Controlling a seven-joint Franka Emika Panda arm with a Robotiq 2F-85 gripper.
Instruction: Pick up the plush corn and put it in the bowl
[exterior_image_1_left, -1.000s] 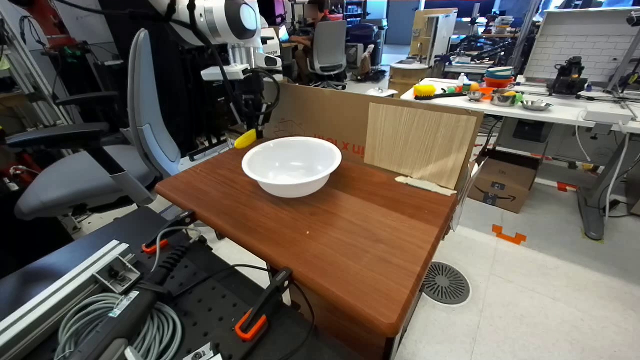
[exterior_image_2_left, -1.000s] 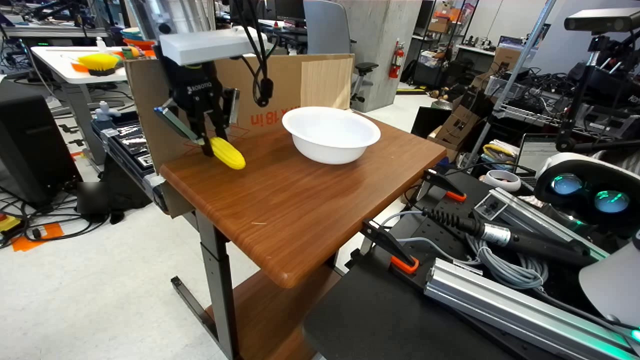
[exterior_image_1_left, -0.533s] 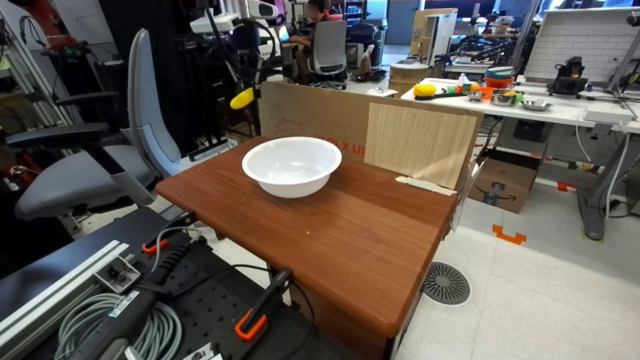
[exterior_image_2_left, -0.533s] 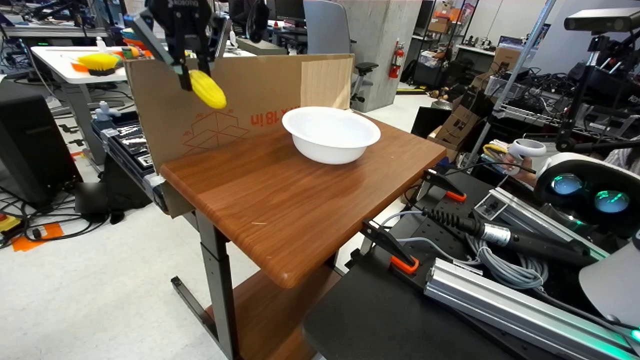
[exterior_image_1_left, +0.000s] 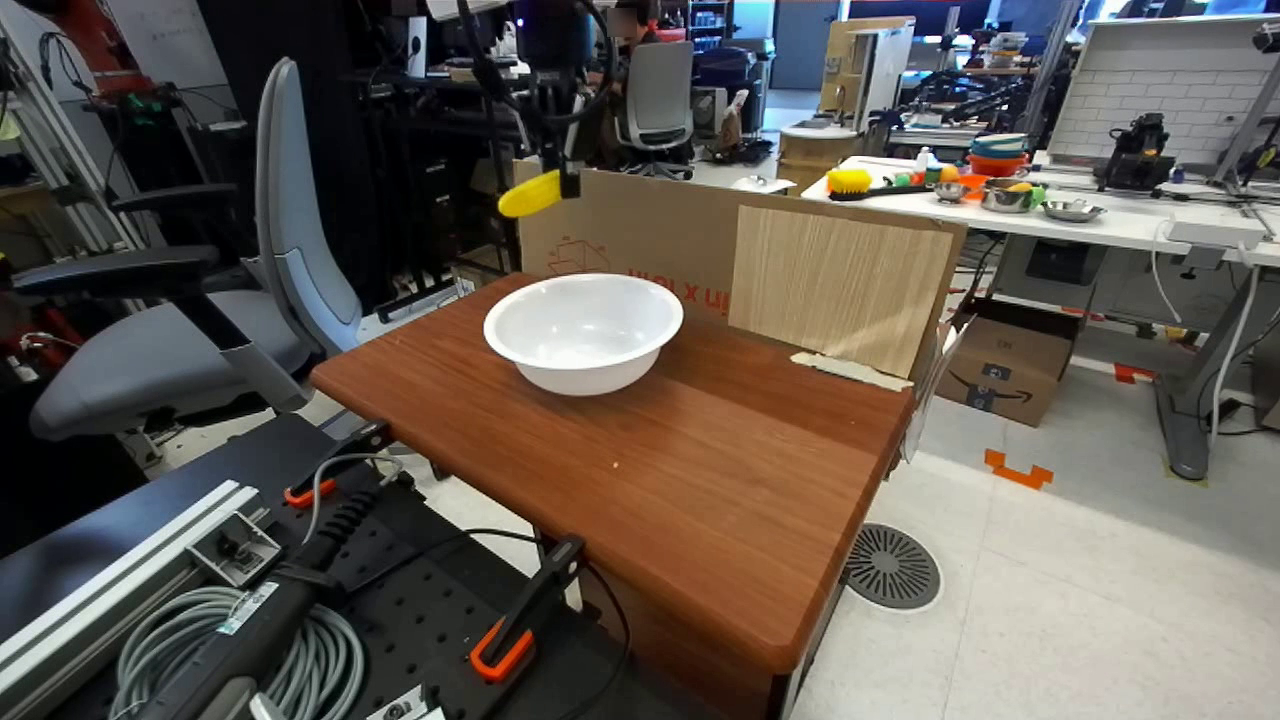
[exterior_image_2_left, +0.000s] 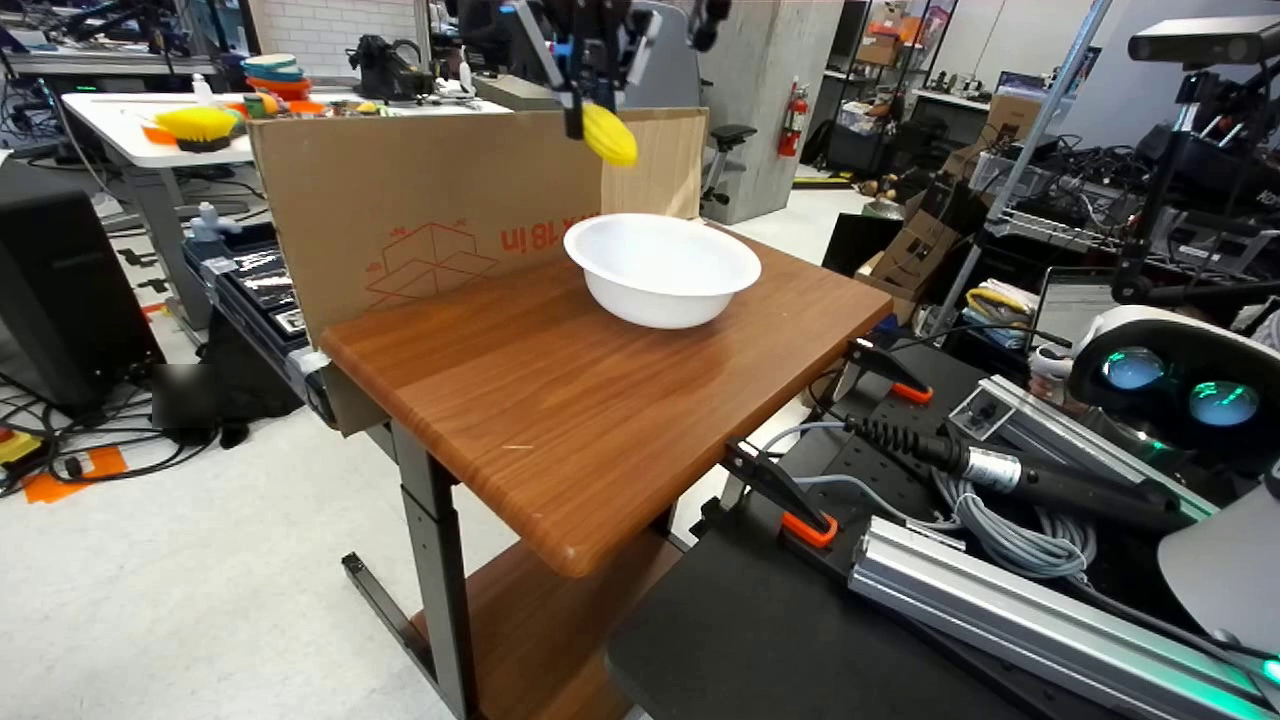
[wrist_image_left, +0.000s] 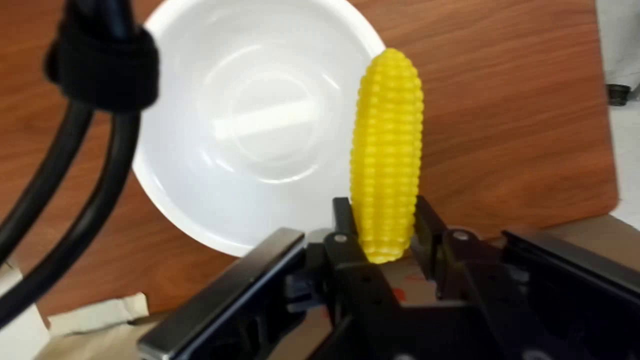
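Clearly, your claw (wrist_image_left: 384, 215) is gripping the yellow corn (wrist_image_left: 387, 140) near one end, its fingers (wrist_image_left: 344, 215) resting against both sides of the cob, and you are holding it in the air above the table (exterior_image_1_left: 640, 490). Its long axis is running almost straight up the wrist view, leaning slightly right, with the rounded free end pointing away from the claw. In an exterior view the corn (exterior_image_1_left: 528, 195) is pointing left and a little downward from the fingers, while in an exterior view the corn (exterior_image_2_left: 610, 136) is slanting down and to the right. It is hanging higher than the white bowl (exterior_image_1_left: 590, 382) and apart from it, though from the wrist camera it is covering part of the bowl's rim. The bowl is standing upright on the table, and behind it, in both exterior views, a cardboard sheet (exterior_image_2_left: 430, 190) is rising along one edge, with a pale wood-grain panel (exterior_image_1_left: 840, 290) showing against its face.
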